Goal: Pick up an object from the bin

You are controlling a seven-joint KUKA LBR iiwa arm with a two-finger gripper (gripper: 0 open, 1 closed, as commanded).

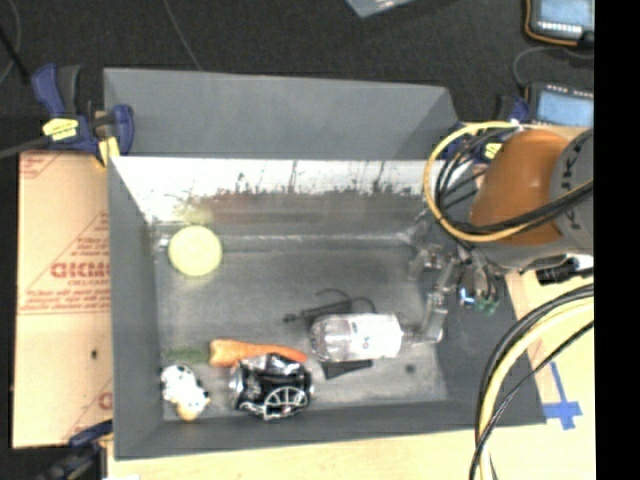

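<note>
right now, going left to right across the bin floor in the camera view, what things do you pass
small white toy → orange carrot → clear bottle. Left out because they overlap these in left-to-right position: the yellow-green ball and the black-and-white thing.

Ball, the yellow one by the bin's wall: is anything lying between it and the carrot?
Nothing. In the camera view, only bare bin floor runs from the ball down to the carrot.
</note>
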